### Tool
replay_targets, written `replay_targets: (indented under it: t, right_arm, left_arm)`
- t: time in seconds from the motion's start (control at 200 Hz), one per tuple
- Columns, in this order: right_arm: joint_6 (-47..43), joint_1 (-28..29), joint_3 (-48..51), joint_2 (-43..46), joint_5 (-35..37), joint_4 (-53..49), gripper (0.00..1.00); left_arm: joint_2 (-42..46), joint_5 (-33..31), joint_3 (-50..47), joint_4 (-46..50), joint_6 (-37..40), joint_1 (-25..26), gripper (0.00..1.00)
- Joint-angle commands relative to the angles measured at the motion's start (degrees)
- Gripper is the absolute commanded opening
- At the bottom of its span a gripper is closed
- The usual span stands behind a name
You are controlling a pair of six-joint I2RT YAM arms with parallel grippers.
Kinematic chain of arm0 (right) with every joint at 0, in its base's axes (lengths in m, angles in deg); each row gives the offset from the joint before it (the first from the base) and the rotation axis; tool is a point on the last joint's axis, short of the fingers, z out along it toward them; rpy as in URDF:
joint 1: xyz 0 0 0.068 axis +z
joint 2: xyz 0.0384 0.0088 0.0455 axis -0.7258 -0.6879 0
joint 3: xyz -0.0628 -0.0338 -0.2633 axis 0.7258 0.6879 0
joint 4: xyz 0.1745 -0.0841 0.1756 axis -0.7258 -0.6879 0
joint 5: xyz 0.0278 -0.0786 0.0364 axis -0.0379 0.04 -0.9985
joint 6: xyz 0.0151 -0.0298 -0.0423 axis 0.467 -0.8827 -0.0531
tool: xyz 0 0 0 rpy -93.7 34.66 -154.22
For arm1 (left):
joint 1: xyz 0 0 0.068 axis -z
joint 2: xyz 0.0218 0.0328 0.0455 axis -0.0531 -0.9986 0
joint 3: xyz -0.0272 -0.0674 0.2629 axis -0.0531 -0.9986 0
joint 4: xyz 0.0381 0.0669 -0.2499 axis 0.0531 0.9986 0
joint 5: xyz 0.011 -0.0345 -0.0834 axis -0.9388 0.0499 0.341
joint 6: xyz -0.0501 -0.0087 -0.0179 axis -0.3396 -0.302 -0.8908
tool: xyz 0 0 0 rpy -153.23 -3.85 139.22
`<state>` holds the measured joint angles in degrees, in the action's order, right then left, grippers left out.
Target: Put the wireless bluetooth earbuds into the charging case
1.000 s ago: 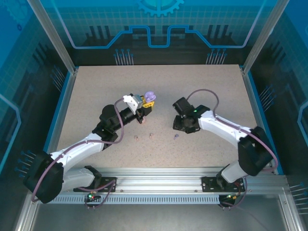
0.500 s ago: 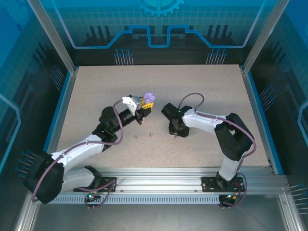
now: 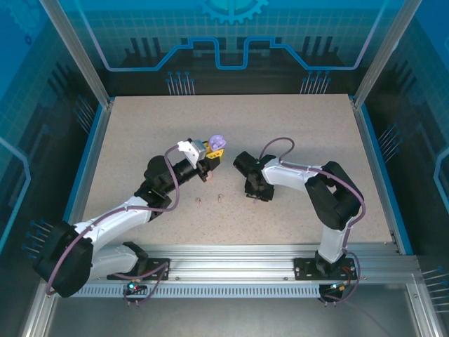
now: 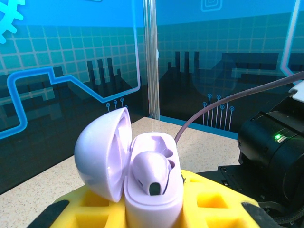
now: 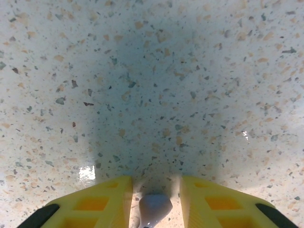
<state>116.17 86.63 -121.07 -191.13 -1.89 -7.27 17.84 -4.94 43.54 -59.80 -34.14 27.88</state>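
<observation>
Speckled tabletop (image 3: pixel 140 140): two pink earbuds (image 3: pixel 198 202), two purple earbuds (image 5: pixel 154 208), one open case (image 4: pixel 102 156).

Speckled beige counter (image 3: pixel 302 126) is sitting inside a blue enclosure. The back wall (image 3: pixel 140 42) is showing off a circuit-line pattern with a gear emblem (image 3: pixel 231 8) up top. Silver posts (image 3: pixel 76 53) are framing the corners.

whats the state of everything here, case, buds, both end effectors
purple charging case: lid open, held
seated earbud: in the case
left end effector: shut on the case
purple earbud: lying on the table, not gripped
right end effector: open, fingers either side of the purple earbud
pink earbuds: two, loose on the table
</observation>
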Motion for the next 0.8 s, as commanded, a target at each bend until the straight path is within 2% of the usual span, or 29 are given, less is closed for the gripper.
replay_targets:
  t: [0.0, 0.255, 0.355, 0.79]
  right_arm:
    - [1.7, 0.0, 1.0, -0.7, -2.0, 0.8, 0.33]
    - [2.2, 0.3, 2.4, -0.1, -2.8, 1.6, 0.33]
    - [2.3, 0.4, 2.9, 0.0, -3.2, 1.7, 0.3]
    - [2.8, 2.0, 4.0, 1.5, -3.9, 1.7, 0.33]
  left_arm:
    - [1.3, -0.8, -0.4, -2.7, 0.1, 0.3, 0.0]
    - [1.4, -0.9, -0.4, -2.5, 0.1, 0.3, 0.0]
    - [1.5, -0.9, -0.4, -2.5, 0.2, 0.3, 0.0]
    - [1.6, -0.8, 0.0, -2.3, 0.1, 0.3, 0.0]
